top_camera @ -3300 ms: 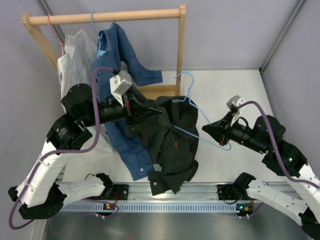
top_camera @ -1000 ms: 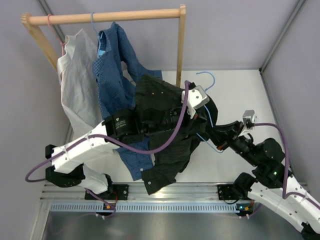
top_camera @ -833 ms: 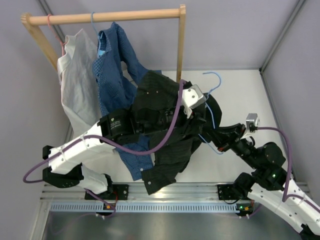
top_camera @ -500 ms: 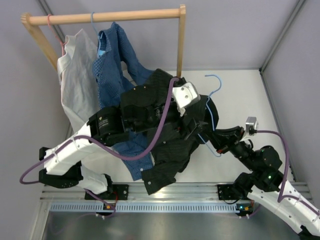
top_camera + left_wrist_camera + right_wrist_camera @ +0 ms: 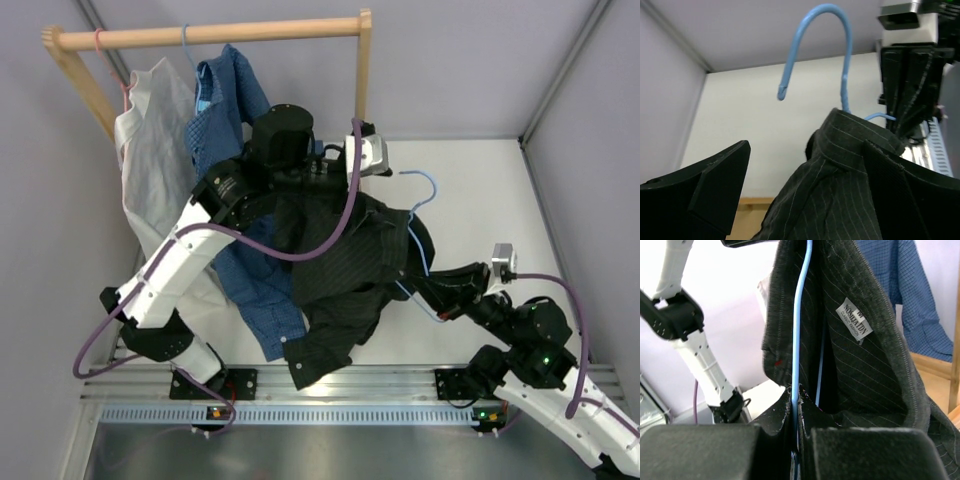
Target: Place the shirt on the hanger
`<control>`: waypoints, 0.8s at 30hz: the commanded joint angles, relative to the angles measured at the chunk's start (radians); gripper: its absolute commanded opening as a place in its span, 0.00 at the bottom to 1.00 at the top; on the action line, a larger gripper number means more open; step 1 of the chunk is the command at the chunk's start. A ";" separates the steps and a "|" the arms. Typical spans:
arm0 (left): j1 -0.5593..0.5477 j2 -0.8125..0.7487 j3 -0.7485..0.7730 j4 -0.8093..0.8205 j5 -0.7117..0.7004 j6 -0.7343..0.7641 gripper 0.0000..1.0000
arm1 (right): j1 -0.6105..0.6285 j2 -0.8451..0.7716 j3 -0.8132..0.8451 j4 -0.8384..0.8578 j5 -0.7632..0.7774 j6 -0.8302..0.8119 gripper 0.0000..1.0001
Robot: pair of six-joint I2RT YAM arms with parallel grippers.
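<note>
Now left claw [image 5: 805, 150] off shirt [image 5: 350, 250]

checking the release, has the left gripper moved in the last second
Yes. The left gripper, open, has pulled up and away from the shirt, toward the wooden rack post.

The white table [image 5: 490, 200] runs back to grey walls. At its far left stands a wooden rack [image 5: 220, 34], with a blue patterned shirt [image 5: 222, 95] and a pale grey shirt [image 5: 150, 140] hung on its bar. The black shirt [image 5: 350, 250] droops toward the near edge, but I can't tell whether it touches.
</note>
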 commanded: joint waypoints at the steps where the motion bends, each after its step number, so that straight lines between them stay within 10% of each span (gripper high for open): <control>1: 0.043 0.008 0.025 -0.095 0.350 0.061 0.96 | 0.001 -0.022 0.042 0.016 -0.072 -0.040 0.00; 10: 0.192 0.003 -0.070 -0.107 0.659 0.049 0.70 | 0.001 -0.002 0.078 -0.002 -0.227 -0.072 0.00; 20: 0.168 -0.018 -0.143 -0.107 0.719 -0.020 0.80 | 0.001 0.093 0.142 -0.025 -0.241 -0.124 0.00; 24: 0.143 -0.032 -0.182 -0.107 0.671 -0.064 0.53 | 0.001 0.124 0.177 -0.024 -0.241 -0.140 0.00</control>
